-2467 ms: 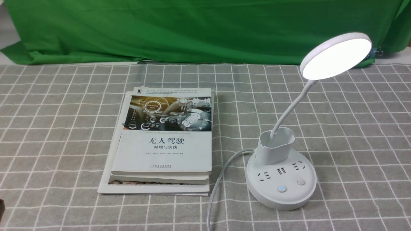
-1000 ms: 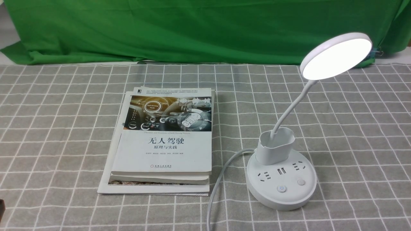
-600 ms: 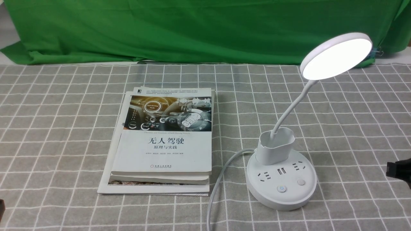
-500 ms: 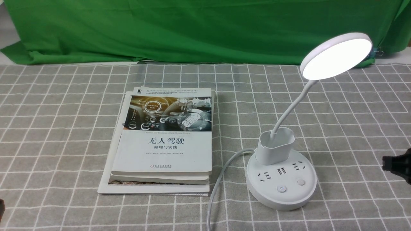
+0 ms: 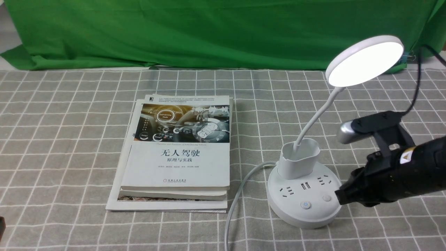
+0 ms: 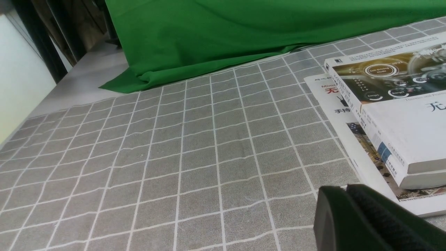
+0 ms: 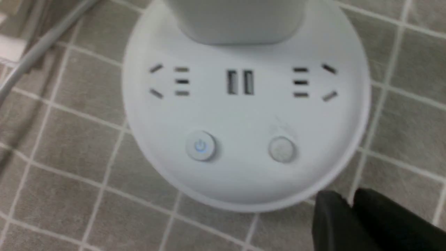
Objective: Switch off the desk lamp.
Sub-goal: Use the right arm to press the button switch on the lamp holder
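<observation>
The white desk lamp (image 5: 305, 195) stands at the right of the table, its disc head (image 5: 365, 59) lit. Its round base carries sockets, a blue-lit power button (image 5: 305, 205) and a plain button (image 5: 326, 198). Both buttons show in the right wrist view, the power button (image 7: 201, 146) and the plain one (image 7: 281, 149). My right gripper (image 5: 339, 197) is part open and empty, its tip just beside the base's right edge; in the right wrist view (image 7: 348, 200) it hovers off the base rim. My left gripper (image 6: 343, 190) is shut and empty, held well above the table.
A stack of books (image 5: 177, 153) lies left of the lamp, also in the left wrist view (image 6: 393, 115). The lamp's white cord (image 5: 237, 198) runs from the base toward the front edge. A green cloth (image 5: 209, 31) hangs at the back. Grey checked tablecloth (image 5: 69, 139) covers the table.
My right arm has come in from the right edge and moved left to the lamp's base. The lamp stays lit. The left arm has not moved.
</observation>
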